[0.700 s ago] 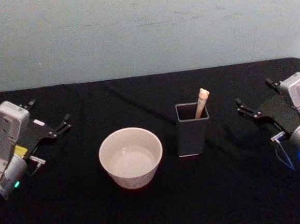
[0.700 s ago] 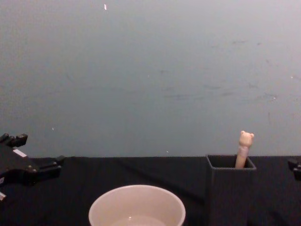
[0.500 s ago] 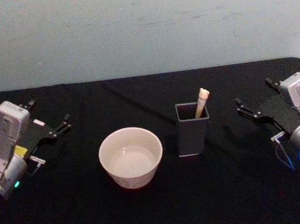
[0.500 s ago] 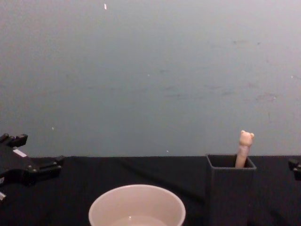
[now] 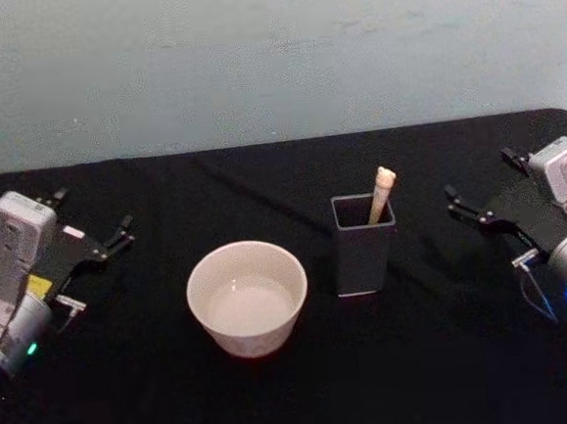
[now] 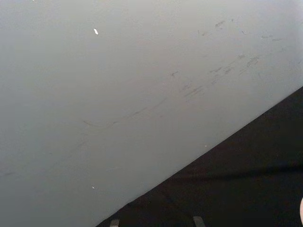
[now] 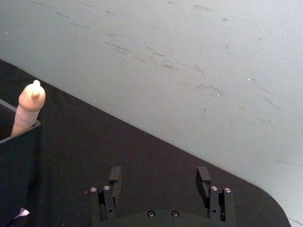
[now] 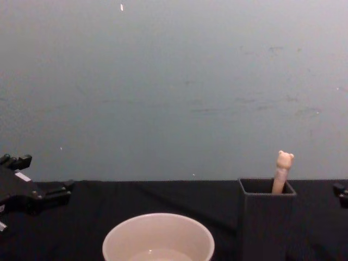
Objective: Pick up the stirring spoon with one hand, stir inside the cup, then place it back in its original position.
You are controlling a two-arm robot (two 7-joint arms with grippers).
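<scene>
Nothing moved — one spoon (image 5: 382, 192), one cup (image 5: 246, 338)

Pale stirring spoon (image 5: 381, 193) tilted, right of cream cup (image 5: 250, 342)

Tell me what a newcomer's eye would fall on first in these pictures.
The wide cream-white cup stands out against the black table, near the front at centre-left. Just to its right, the stirring spoon pokes its bear-head knob out of the dark grey holder. The left end effector and right end effector sit open at the table's two sides, apart from both.
</scene>
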